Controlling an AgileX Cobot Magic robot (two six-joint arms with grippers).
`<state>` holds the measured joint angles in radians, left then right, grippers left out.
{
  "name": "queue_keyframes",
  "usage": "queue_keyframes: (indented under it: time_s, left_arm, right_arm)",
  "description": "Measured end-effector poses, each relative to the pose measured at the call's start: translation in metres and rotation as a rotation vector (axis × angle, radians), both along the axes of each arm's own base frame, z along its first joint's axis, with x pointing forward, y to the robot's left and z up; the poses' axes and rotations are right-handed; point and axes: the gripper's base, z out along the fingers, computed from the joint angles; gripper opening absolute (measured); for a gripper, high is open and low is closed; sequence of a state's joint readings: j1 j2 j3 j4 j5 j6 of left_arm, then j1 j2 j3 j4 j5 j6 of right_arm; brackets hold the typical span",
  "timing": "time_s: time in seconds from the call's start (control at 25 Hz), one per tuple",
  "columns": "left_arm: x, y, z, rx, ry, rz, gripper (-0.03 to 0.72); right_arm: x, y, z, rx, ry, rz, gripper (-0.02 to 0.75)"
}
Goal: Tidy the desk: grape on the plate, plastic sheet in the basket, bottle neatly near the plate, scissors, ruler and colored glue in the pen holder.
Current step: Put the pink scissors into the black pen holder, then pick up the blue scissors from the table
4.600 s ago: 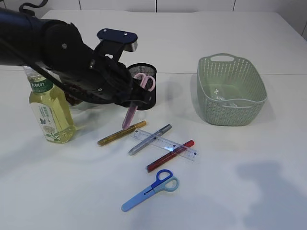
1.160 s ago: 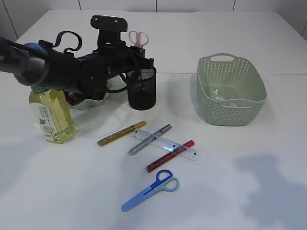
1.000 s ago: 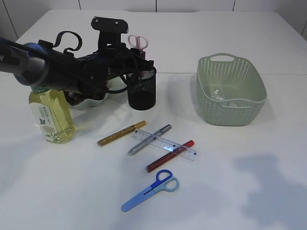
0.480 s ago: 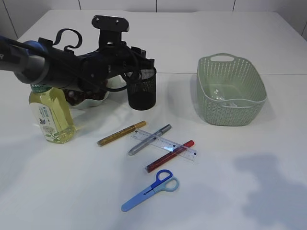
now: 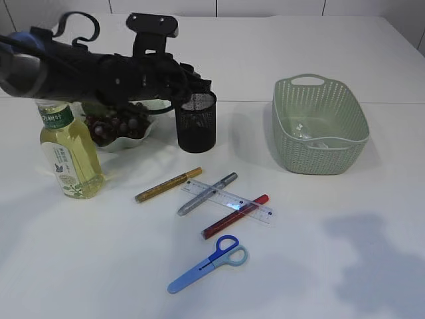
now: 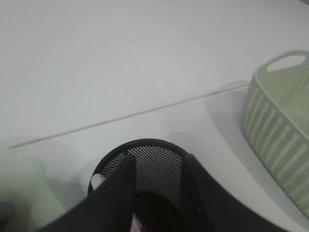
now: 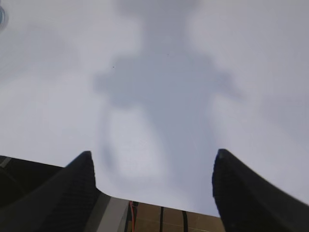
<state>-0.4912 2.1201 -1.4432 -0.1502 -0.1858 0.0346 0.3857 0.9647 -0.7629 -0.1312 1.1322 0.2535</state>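
Note:
My left gripper hovers just over the black mesh pen holder, its jaws apart above the holder's mouth in the left wrist view. Pink scissors lie inside the holder, mostly hidden. Grapes sit on the white plate. The bottle stands to the left of the plate. Gold, silver and red glue pens, a clear ruler and blue scissors lie on the table. My right gripper is open over bare table.
A green basket stands at the right with the plastic sheet inside; its rim also shows in the left wrist view. A shadow falls on the table at the lower right.
The pink scissors went from in front of the pen holder down into it and out of the exterior view. My left arm rose and drew back, uncovering the grapes.

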Motion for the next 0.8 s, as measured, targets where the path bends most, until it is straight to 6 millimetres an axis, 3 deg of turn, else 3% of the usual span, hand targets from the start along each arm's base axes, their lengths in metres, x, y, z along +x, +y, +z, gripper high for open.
queue_keyframes:
  time_s: [0.2, 0.48, 0.8]
  left_arm:
    - [-0.013, 0.004, 0.029, 0.026, 0.078, -0.022, 0.239]
    - [-0.033, 0.007, 0.052, 0.133, 0.211, -0.08, 0.239]
    - [-0.073, -0.024, 0.066, 0.356, 0.385, -0.234, 0.239]
  right_arm:
    - [-0.001, 0.0, 0.0, 0.002, 0.011, -0.002, 0.583]
    - [-0.005, -0.001, -0.002, -0.006, 0.055, -0.008, 0.583]
    - [-0.009, 0.0, -0.003, 0.008, 0.1, -0.015, 0.583]
